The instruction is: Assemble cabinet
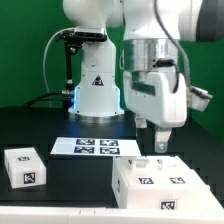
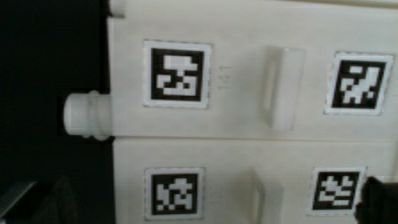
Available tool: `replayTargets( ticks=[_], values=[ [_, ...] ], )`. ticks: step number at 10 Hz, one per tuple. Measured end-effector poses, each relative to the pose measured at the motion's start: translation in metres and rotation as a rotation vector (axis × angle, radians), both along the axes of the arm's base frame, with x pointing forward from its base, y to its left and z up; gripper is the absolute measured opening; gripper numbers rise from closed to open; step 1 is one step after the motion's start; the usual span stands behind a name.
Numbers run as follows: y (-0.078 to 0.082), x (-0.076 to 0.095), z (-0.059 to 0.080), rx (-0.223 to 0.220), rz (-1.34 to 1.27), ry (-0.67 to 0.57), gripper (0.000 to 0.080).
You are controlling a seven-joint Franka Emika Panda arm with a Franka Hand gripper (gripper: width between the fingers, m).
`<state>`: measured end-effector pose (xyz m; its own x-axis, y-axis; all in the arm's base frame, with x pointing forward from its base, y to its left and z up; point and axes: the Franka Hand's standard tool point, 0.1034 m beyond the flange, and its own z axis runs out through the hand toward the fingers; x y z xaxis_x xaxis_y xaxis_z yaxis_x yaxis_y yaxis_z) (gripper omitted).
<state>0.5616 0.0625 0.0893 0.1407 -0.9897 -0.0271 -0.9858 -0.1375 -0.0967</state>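
The cabinet body is a large white box with several square tags on top, at the front on the exterior view's right. My gripper hangs just above its far edge, fingers pointing down. In the wrist view the cabinet's white top fills the frame, with tags, raised ridges and a short round peg sticking out of its side. My gripper is open; its dark fingertips show only at the frame's lower corners, wide apart, holding nothing. A smaller white tagged cabinet part lies on the exterior view's left.
The marker board lies flat on the black table between the robot base and the cabinet parts. A green wall stands behind.
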Motion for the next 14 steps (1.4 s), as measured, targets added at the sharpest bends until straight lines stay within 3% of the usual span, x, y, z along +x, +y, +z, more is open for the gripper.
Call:
replayTargets(
  ticks=[3,7,11,12,14],
  values=[
    [0.001,-0.001,0.0,-0.035,0.258,-0.01,0.0796],
    [0.026,-0.029,0.004,-0.126,0.818,-0.069,0.0796],
    [0.02,-0.032,0.001,-0.166,1.093,-0.071,0.0796],
    [0.008,-0.04,-0.007,-0.182,1.188,-0.075,0.0796],
    [-0.009,-0.048,-0.018,-0.166,1.349,-0.066,0.0796]
  ],
)
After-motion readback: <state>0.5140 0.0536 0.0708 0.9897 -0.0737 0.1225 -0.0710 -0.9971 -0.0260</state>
